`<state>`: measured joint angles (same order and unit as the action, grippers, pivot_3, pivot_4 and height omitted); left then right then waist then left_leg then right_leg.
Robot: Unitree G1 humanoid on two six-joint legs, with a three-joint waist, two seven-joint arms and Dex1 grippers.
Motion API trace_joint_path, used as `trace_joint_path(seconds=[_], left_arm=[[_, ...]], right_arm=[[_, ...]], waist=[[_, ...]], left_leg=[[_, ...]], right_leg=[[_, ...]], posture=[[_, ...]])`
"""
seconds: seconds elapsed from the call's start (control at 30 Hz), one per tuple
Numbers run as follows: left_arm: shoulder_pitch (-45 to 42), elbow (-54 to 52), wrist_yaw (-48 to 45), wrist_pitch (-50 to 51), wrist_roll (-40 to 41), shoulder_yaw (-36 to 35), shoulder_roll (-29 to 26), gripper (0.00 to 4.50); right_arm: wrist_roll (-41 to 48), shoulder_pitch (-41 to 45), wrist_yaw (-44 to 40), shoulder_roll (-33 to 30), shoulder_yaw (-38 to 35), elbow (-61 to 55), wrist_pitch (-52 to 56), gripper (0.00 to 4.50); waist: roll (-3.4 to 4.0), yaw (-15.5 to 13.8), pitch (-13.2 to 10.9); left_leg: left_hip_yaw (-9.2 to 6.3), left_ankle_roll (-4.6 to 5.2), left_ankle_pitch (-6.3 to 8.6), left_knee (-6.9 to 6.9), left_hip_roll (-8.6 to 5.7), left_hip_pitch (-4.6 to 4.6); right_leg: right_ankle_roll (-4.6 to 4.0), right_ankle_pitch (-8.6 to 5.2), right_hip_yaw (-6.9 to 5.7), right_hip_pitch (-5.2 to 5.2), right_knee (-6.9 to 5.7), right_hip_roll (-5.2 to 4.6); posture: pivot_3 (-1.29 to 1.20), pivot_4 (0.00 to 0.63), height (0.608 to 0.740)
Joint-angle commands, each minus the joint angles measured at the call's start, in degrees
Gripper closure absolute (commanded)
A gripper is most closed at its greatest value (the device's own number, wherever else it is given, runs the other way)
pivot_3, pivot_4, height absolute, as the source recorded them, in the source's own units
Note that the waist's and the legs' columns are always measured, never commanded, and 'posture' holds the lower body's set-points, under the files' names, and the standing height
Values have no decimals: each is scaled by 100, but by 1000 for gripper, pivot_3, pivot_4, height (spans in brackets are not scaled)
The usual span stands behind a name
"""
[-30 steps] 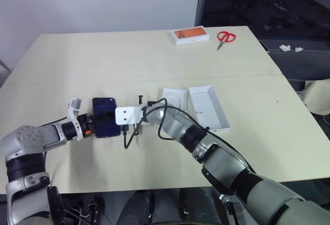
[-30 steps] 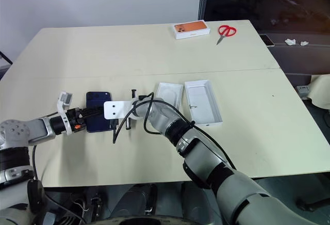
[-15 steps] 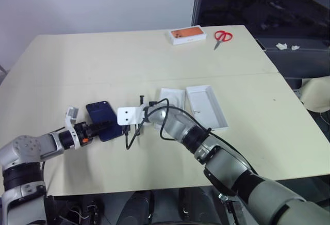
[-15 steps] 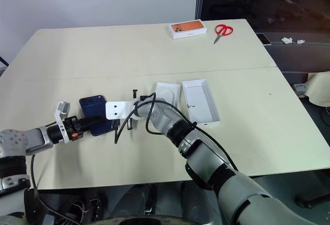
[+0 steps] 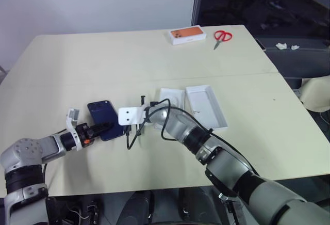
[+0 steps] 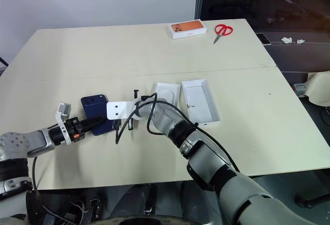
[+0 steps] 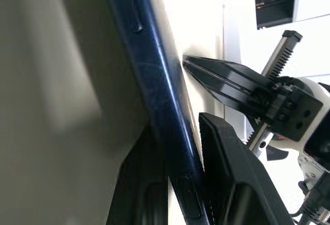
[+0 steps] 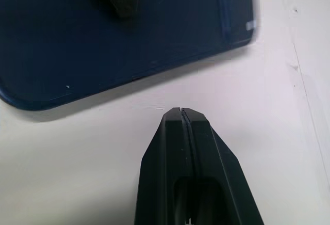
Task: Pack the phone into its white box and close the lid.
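**Phone gripped at one edge; both box halves empty**

My left gripper [image 7: 183,183] is clamped on the phone [image 5: 104,119], a slim dark navy-blue smartphone with a glossy back. In the left wrist view one black finger lies on each face of the phone's thin edge. The phone sits on the pale beige table [image 5: 103,65] at my left, well apart from the boxes.

My right gripper [image 8: 181,112] has its two black fingers pressed together with nothing between them. Its tip is beside the phone's long edge, on the bare tabletop; whether it touches that edge, I cannot tell.

Containers, to the right of the phone:
- The white box [image 5: 171,101], a shallow white rectangular tray, lies open side up. Nothing is in it.
- The lid [image 5: 207,106], a deeper white rectangular shell, lies just beside the tray with its plain white inside facing up. Nothing is in it.

At the far edge of the table lie an orange-topped white box [image 5: 188,35] and, near it, red-handled scissors [image 5: 222,37]
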<state>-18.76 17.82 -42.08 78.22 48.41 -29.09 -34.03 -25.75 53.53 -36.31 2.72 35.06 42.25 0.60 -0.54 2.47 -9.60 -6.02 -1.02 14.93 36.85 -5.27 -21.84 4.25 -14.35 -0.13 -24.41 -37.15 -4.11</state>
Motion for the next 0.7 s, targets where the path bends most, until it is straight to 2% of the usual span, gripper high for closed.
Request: trace_joint_path(seconds=[0.03,0.2,0.27,0.4,0.57,0.7], left_arm=[[17,63,35,2,64,-104,-48,4112],[9,91,62,128,228,-192,0,4112],[-10,98,79,137,268,-201,14,4425],[-53,43,106,148,339,-225,55,4425],[-67,-348,-15,-24,667,-426,233,4425],[-45,-721,-195,-92,1129,-673,375,4425]], right_arm=[[-15,-20,-35,-51,-51,-210,26,4500],[11,-20,-63,-125,-89,-343,71,4500],[46,-26,-96,-161,-124,-435,119,4500],[225,-69,-228,-252,-305,-778,304,4500],[1293,-273,-839,-357,-1187,-2070,1007,4500],[2926,-363,-1359,-341,-2354,-3423,2591,4500]], waist=[[0,-4,0],[-1,-1,1],[-1,1,0],[-1,-2,0],[-2,-25,0],[-10,-24,-6]], left_leg=[[0,0,0,0,0,0],[0,2,1,-1,1,1],[0,3,1,-1,1,0],[0,2,1,-3,1,-1],[-2,-2,-1,2,1,-28],[-6,-7,-4,13,3,-60]], right_leg=[[0,0,0,0,0,0],[0,0,0,0,0,1],[0,0,0,0,0,1],[0,0,0,2,0,1],[0,0,-1,-5,-1,0],[1,1,-4,-28,-1,0]], posture=[[0,150,740],[0,150,740],[0,150,740],[0,150,740],[0,150,740],[0,150,740]])
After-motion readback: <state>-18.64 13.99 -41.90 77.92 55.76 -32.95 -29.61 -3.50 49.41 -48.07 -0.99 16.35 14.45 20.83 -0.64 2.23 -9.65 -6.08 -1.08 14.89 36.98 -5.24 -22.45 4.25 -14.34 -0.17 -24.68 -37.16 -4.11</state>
